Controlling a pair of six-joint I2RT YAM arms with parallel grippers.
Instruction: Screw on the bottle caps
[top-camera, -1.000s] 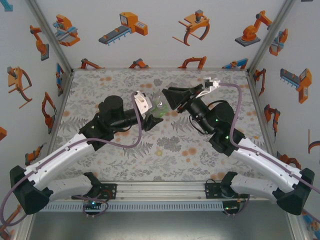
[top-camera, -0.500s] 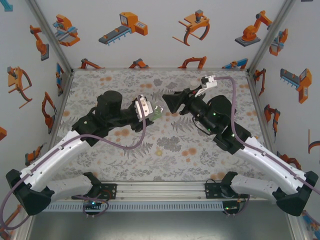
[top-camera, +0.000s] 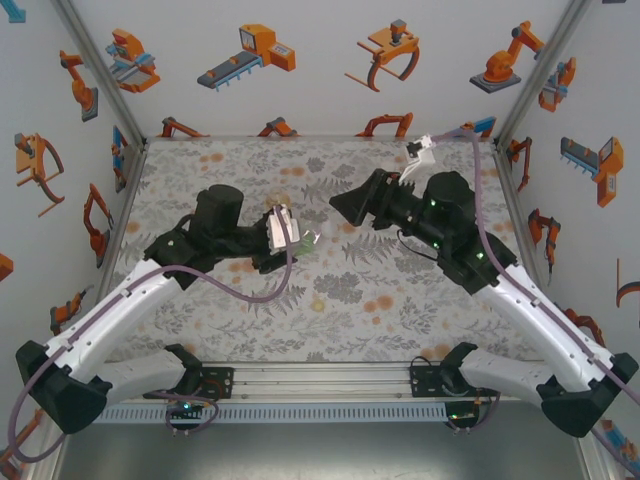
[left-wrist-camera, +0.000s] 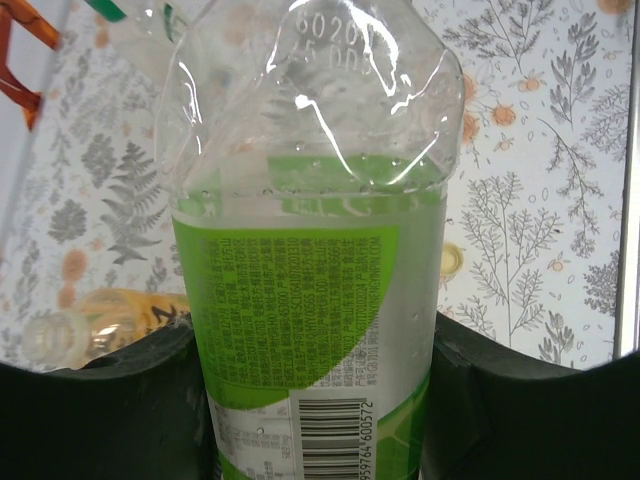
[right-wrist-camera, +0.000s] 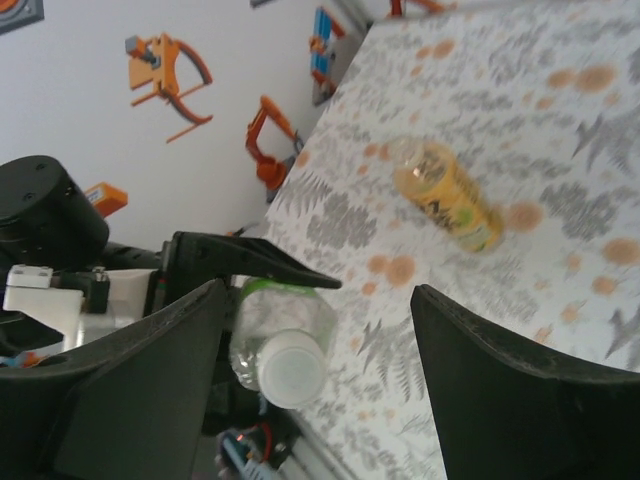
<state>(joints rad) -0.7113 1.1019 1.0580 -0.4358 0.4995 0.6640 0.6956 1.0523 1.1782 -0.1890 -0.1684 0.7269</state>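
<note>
The left gripper (left-wrist-camera: 316, 420) is clamped on the lower body of the slim bottle with the green label (left-wrist-camera: 300, 300), one finger on each side. It holds the bottle up from the table (top-camera: 400, 300) and tilted towards the other arm. I think this is done so that the neck points at the right arm and the bottle cannot turn while a cap is twisted.

A whitish cap (right-wrist-camera: 290, 368) sits on the neck of this bottle. From here I cannot tell if it is fully tight.

The right gripper (right-wrist-camera: 318, 300) faces this cap, but its jaws stand apart with nothing between them, and it is a little away from the cap, not touching it. So this bottle looks capped, or almost.

The amber bottle (right-wrist-camera: 445, 195) lies on its side on the table, further back, and its mouth looks open. A pale yellow cap (top-camera: 318, 303) lies alone on the table nearer to the arm bases, well apart from that bottle. In my judgement these two belong together and make the next pair.
</note>
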